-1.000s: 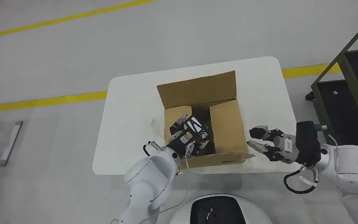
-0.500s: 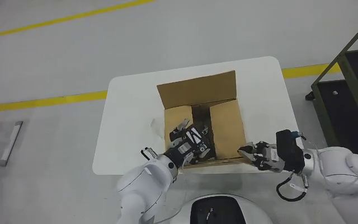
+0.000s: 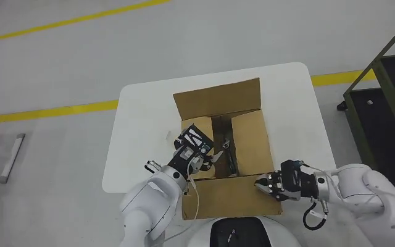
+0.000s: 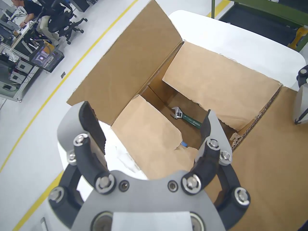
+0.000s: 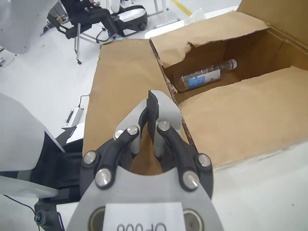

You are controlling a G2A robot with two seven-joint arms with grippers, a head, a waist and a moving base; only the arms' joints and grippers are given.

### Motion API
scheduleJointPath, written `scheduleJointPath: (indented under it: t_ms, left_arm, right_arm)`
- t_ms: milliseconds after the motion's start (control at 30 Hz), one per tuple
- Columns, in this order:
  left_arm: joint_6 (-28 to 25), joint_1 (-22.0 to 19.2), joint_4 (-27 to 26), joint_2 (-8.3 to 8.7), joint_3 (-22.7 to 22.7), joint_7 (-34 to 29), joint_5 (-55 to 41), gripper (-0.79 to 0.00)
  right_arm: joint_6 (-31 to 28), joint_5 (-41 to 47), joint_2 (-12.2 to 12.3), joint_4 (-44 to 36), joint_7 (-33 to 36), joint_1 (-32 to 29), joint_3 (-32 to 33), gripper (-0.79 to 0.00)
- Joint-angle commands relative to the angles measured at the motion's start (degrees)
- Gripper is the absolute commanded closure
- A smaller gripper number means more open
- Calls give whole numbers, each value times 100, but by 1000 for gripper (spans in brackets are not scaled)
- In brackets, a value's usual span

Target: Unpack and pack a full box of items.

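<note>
An open cardboard box [image 3: 219, 102] stands mid-table with its back flap up and its side flaps tilted inward. Its front flap [image 3: 228, 196] lies folded outward over the table's near edge. My left gripper [image 3: 210, 154] [image 4: 149, 126] hovers open over the box's near-left corner, holding nothing. My right gripper [image 3: 264, 184] [image 5: 151, 106] is shut, its tips against the right end of the front flap. Inside lie a green-handled wrench [image 4: 185, 117] and a clear plastic bottle [image 5: 204, 75] on its side.
The white table [image 3: 148, 123] has bare room left of, right of and behind the box. A scrap of clear plastic [image 4: 120, 155] lies by the left flap. A green shelf rack [image 3: 370, 92] stands off the table's right side.
The front flap has swung from upright to folded outward and down. My right gripper moved left to it and went from open to shut. The left gripper drew back up out of the box.
</note>
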Motion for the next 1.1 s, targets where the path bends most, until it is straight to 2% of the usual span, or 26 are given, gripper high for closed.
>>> scheduleJointPath:
  t_ms: [0, 133, 233, 333, 433, 600, 800, 1067]
  left_arm:
    - [0, 0, 0, 0, 0, 0, 0, -785]
    - [0, 0, 0, 0, 0, 0, 0, -785]
    - [0, 0, 0, 0, 0, 0, 0, -785]
    - [0, 0, 0, 0, 0, 0, 0, -785]
    - [0, 0, 0, 0, 0, 0, 0, -785]
    - [0, 0, 0, 0, 0, 0, 0, -785]
    - [0, 0, 0, 0, 0, 0, 0, -785]
    - [0, 0, 0, 0, 0, 0, 0, -785]
  right_arm:
    - [28, -135, -3, 18, -63, -1, -44, 0]
    - [47, -335, -7, 62, -283, 17, -71, 0]
    - [252, -273, -22, 7, -1036, -47, 240, 0]
    - [791, -387, -34, -32, -1873, -345, 816, 0]
    - [1399, -635, -49, 112, -2336, -685, 1225, 0]
    - [1432, -819, -52, 564, -2298, -723, 1214, 0]
    - [1342, -1068, -111, 928, -2259, -342, 599, 0]
    - [858, -1193, -153, 1304, -2283, -38, 126, 0]
